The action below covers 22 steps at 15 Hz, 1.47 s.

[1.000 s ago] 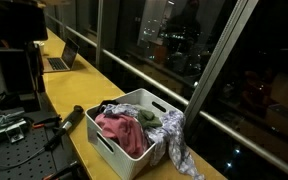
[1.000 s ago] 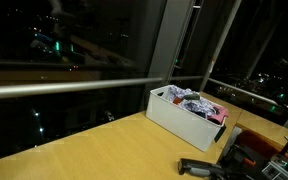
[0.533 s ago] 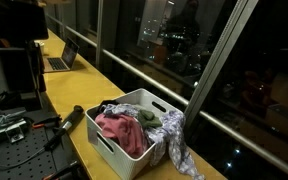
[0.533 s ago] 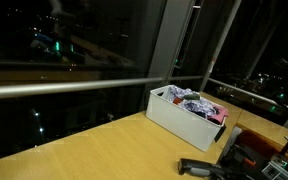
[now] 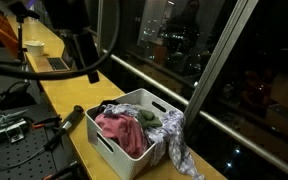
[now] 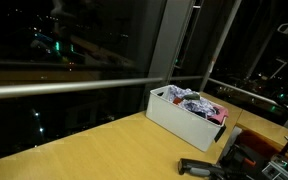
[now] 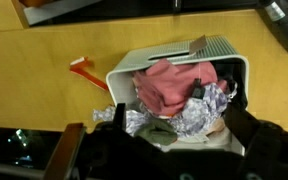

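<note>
I count one white basket (image 7: 224, 48) on the yellow table (image 7: 44, 95), holding one pink cloth (image 7: 169, 85), one olive cloth (image 5: 150, 118) and one grey patterned cloth (image 7: 199, 118) spilling over the rim. One orange strip (image 7: 84, 69) lies just beside the basket, and one black tool (image 5: 69, 120) is near its end. My gripper (image 7: 162, 148) hangs above the basket, pointing down, its fingers (image 7: 69, 152) spread wide and holding nothing.

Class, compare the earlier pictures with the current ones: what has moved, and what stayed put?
The robot arm has swung further into view over the yellow table; earlier it was only partly in frame. Its gripper hangs above the white plastic basket, jaws open, holding nothing. The basket, its crumpled pink cloth and the open laptop stayed put.
</note>
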Each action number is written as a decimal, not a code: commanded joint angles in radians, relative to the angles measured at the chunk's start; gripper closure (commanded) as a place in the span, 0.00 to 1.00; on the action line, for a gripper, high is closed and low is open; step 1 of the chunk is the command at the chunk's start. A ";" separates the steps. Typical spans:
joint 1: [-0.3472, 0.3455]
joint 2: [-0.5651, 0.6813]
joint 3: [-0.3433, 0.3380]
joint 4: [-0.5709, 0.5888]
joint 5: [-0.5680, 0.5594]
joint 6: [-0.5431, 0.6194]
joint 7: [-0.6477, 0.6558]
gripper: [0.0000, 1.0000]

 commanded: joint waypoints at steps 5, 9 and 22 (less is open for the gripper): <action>0.034 0.362 -0.011 0.180 0.039 0.328 -0.040 0.00; 0.036 0.533 -0.018 0.227 0.084 0.465 -0.046 0.00; -0.022 1.023 0.001 0.410 0.279 0.564 -0.130 0.00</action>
